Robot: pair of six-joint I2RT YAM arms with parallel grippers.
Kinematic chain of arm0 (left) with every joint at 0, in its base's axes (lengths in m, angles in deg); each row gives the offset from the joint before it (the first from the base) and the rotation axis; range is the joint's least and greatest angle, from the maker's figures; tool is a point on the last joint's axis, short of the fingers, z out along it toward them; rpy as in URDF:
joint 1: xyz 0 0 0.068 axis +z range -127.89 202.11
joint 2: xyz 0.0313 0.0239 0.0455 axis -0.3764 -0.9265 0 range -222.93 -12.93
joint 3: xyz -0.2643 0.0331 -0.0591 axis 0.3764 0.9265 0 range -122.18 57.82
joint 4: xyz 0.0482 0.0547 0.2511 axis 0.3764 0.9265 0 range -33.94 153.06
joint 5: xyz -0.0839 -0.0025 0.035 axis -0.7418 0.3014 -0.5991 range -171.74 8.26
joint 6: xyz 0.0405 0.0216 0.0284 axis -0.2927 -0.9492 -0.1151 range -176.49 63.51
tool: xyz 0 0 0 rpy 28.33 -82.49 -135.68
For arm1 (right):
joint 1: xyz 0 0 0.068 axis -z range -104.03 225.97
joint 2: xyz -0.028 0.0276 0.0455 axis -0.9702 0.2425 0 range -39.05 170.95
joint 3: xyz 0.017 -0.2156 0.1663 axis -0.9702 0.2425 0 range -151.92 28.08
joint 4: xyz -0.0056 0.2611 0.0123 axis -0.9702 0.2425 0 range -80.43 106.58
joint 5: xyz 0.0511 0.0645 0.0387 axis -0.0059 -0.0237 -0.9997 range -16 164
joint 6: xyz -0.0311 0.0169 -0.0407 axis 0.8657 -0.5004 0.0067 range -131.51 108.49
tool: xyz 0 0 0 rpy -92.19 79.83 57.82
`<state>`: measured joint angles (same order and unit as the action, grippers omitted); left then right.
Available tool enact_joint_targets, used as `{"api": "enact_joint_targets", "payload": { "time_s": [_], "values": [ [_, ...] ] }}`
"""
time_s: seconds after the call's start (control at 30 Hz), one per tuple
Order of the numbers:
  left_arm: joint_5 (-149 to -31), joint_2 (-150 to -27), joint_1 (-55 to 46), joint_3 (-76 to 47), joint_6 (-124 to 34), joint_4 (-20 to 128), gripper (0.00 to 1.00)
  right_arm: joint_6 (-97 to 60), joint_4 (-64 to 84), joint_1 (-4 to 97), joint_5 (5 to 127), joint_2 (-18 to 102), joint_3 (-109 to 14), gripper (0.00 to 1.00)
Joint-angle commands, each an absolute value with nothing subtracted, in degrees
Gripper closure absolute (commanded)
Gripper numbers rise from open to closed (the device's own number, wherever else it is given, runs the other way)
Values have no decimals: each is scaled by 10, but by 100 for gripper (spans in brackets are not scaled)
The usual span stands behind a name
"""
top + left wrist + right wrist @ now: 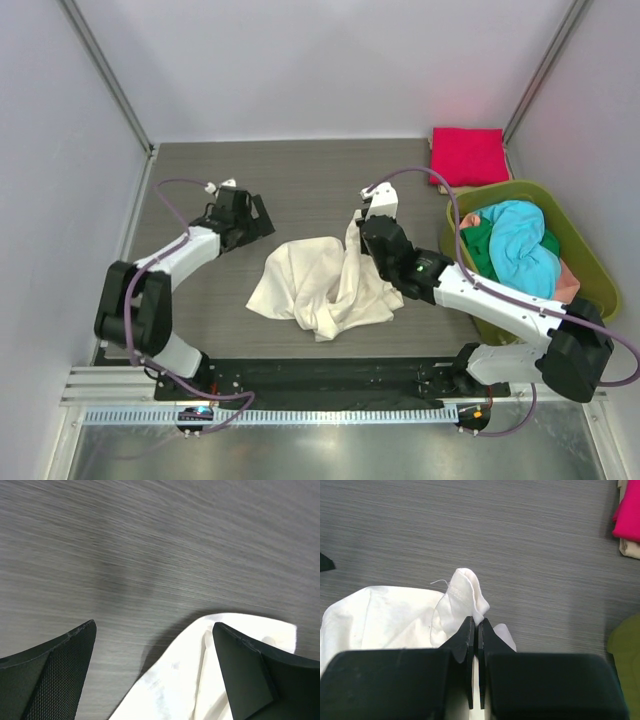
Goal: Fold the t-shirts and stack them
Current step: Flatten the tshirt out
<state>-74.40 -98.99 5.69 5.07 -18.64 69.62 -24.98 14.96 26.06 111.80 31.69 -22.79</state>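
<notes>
Right pincer (475, 626) is pinching only a thin hem of cream-white t-shirt (385, 615), risking slip-out under tension; left pincer (154, 625) is hanging released.

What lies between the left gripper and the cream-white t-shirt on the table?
Only bare grey table. The top external view shows a short strip of it between the left gripper and the cream-white t-shirt; the left wrist view shows nothing else there.
</notes>
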Motion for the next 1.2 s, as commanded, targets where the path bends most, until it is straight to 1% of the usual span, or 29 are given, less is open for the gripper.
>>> {"api": "enact_joint_targets", "payload": {
  "time_s": [0.0, 0.07, 0.3, 0.4, 0.43, 0.53, 0.73, 0.77, 0.87, 0.9, 0.93, 0.97, 1.03, 1.07, 1.17],
  "values": [
    [-807, -1045, 40, 8, -211, 671, 0, -273, 134, 260, 1138, 311, -225, 99],
    [-810, -1076, 23, -10, -214, 674, 0, -278, 136, 261, 1136, 314, -223, 99],
    [-802, -1123, -41, -65, -244, 672, 0, -291, 141, 262, 1135, 330, -218, 99],
    [-814, -1165, -69, -86, -268, 671, 0, -297, 152, 263, 1150, 336, -223, 99],
    [-835, -1189, -80, -95, -272, 671, 0, -298, 155, 265, 1152, 335, -224, 99],
    [-845, -1220, -97, -96, -278, 665, 2, -301, 163, 272, 1157, 331, -224, 99],
    [-881, -1230, -114, -71, -282, 615, 7, -312, 170, 288, 1157, 321, -212, 99],
    [-885, -1232, -115, -70, -284, 611, 13, -313, 170, 293, 1156, 321, -210, 99],
    [-914, -1243, -123, -69, -294, 596, 24, -318, 170, 300, 1151, 324, -207, 99],
    [-922, -1245, -126, -68, -299, 590, 34, -319, 170, 303, 1150, 325, -207, 99],
    [-925, -1245, -130, -67, -301, 587, 40, -318, 170, 305, 1148, 326, -207, 99],
    [-932, -1246, -132, -65, -308, 584, 58, -319, 171, 307, 1146, 327, -207, 99],
    [-935, -1246, -135, -65, -311, 580, 87, -319, 171, 312, 1144, 328, -207, 99],
    [-928, -1246, -135, -64, -307, 582, 100, -323, 170, 315, 1141, 329, -206, 99],
    [-898, -1223, -130, -72, -300, 601, 100, -334, 168, 332, 1115, 341, -210, 99]
  ]
}}
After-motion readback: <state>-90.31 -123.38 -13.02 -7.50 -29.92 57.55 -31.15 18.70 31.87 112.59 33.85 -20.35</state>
